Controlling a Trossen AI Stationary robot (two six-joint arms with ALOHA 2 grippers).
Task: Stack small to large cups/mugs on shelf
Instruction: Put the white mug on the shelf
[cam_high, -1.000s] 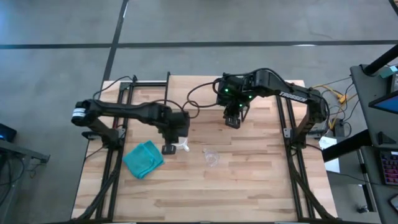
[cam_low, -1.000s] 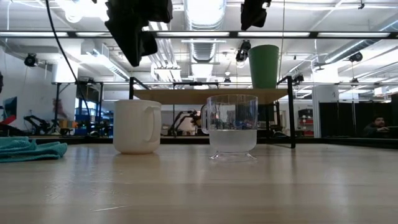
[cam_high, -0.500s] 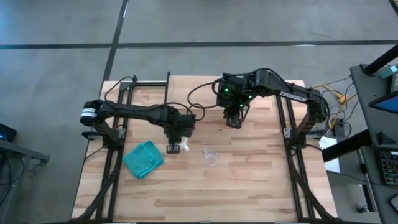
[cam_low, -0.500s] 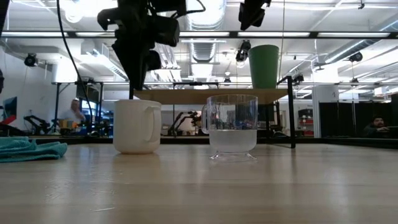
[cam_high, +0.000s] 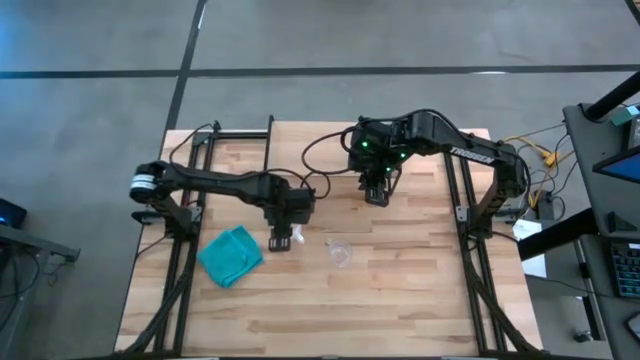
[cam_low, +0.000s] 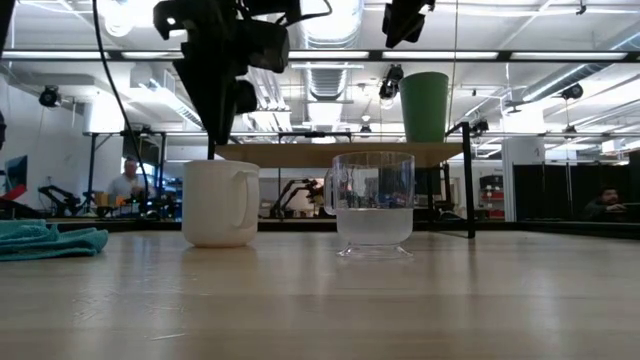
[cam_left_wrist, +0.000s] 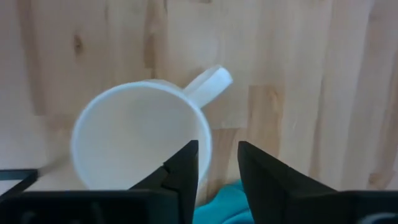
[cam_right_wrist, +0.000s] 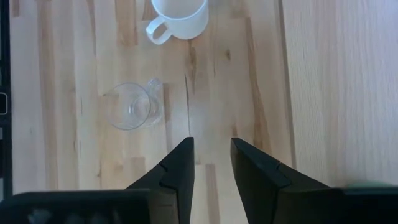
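Note:
The white mug (cam_low: 220, 203) stands on its base on the tabletop, handle (cam_left_wrist: 208, 84) out to one side. My left gripper (cam_low: 215, 148) hangs open just above its rim; in the left wrist view one finger (cam_left_wrist: 183, 167) is over the mug's inside and the other (cam_left_wrist: 261, 177) outside the wall. The clear glass cup (cam_low: 373, 205) stands beside the mug. The green cup (cam_low: 424, 107) stands upright on the shelf (cam_low: 340, 153). My right gripper (cam_high: 375, 188) is open, high above the shelf near the green cup, holding nothing.
A teal cloth (cam_high: 230, 255) lies on the table's left, close to the mug. The shelf's black legs (cam_low: 468, 180) stand behind the cups. Black frame rails (cam_high: 180, 250) run along both table sides. People show in the room behind.
My left gripper has come down toward the white mug, ending just over the rim. The mug, glass cup and green cup have stayed in place.

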